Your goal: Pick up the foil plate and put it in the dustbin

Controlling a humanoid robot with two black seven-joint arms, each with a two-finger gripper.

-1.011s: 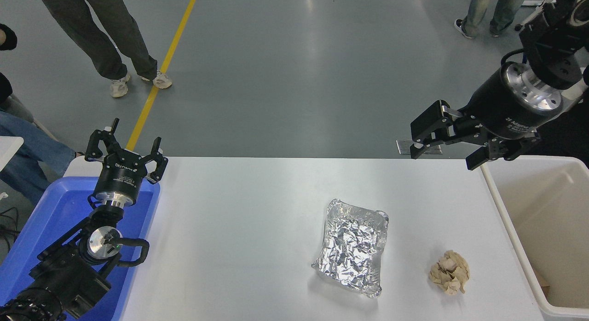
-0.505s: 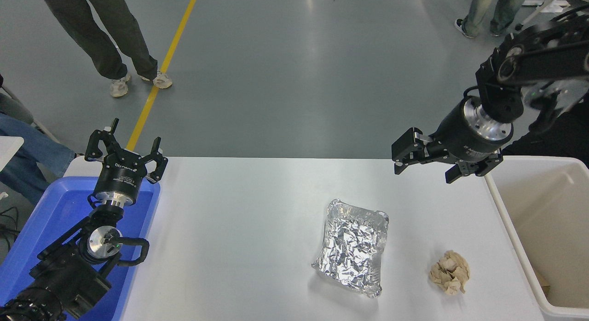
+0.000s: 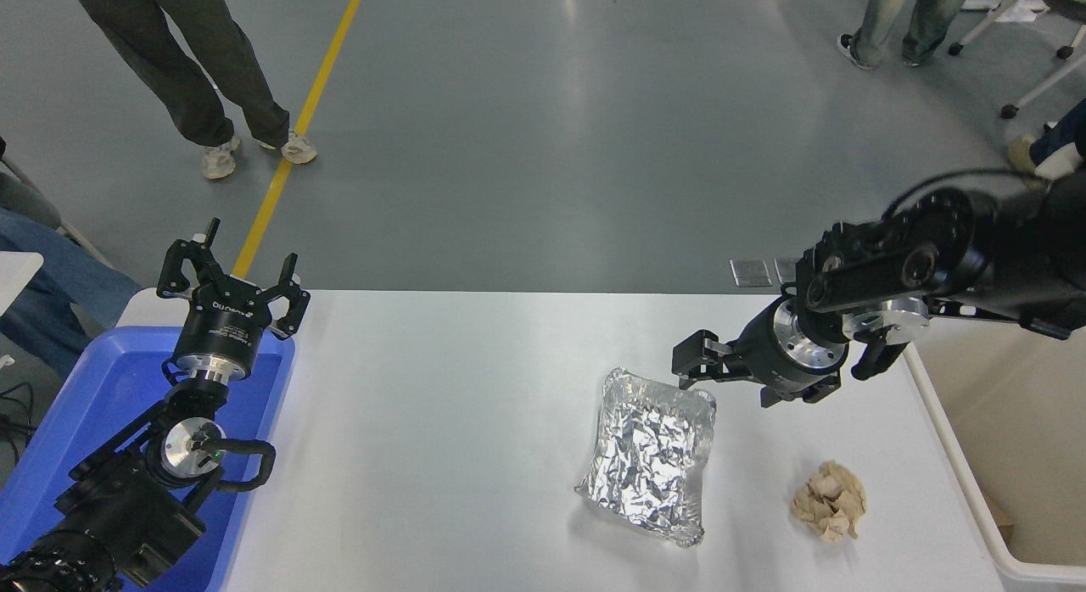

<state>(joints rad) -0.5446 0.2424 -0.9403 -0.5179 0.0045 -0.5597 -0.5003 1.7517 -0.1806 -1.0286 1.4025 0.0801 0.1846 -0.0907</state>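
Because the foil plate [image 3: 649, 456] lies flat on the table [image 3: 441, 422], the right gripper [image 3: 702, 367] is coming down toward its far rim. Its jaws look spread, ready to nip that rim.

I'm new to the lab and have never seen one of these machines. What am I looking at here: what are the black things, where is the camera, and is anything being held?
The camera sits high on the robot itself, looking forward and down over a white table. The black things are the robot's two arms, each ending in a gripper. The left gripper is parked, open, over a blue bin at the table's left end. The right gripper reaches in from the right, open, toward the far right corner of the foil plate; I cannot tell how far above it the gripper is, or if it touches it. Nothing is held. The plate lies on the table, with a crumpled beige paper ball to its right. The cream dustbin stands at the table's right end. The legs at the top belong to people standing on the floor beyond.
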